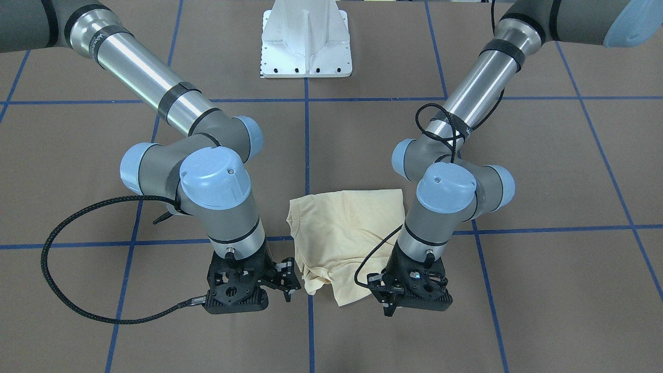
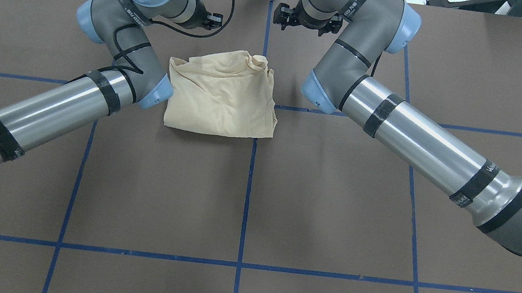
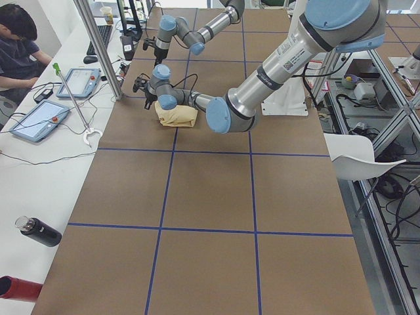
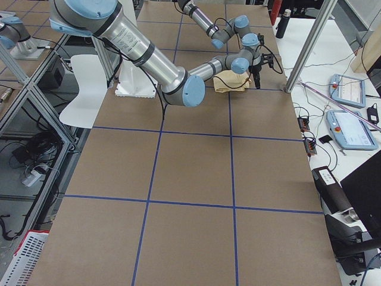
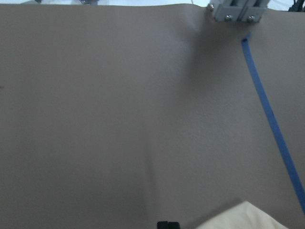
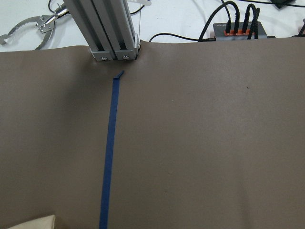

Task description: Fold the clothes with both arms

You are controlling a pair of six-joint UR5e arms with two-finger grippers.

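Shirt [image 2: 220, 97]: pale cream cloth, judged soft, limp and light. Expect it to sag and drape when lifted. It has no stiff edge, and stacked layers may slide apart if only the top one is pinched. It lies on the tabletop [image 2: 332, 213] as a rough rectangular bundle, at 12 o'clock from the tabletop centre in the overhead view, mostly on the 9 o'clock side of the centre tape line [image 2: 248, 189]. No print shows.

Near edge: a straight, smooth fold facing the robot. Far edge: bunched and wrinkled, with loose folds at the 1 o'clock corner. Suggested hold: the two far corners, pinched low so that every layer is taken.

Left arm [image 2: 48, 112]: the forearm enters from 8 o'clock. A blue joint cap overlaps the shirt's 9 o'clock edge; contact cannot be told. The wrist is bent down, placing the left jaws low, just past the shirt at its 11 o'clock.

Right arm [image 2: 419, 140]: the forearm enters from 4 o'clock, with the right jaws well above the tabletop at the shirt's 1 o'clock.

Jaws: both pairs appear just beside the cloth, not gripping it. Each wrist view shows bare tabletop with only a cloth corner at its lower edge. How wide either pair stands cannot be told.

Farthest: a metal post [image 6: 112, 33] stands at the tabletop's far edge, at 12 o'clock.
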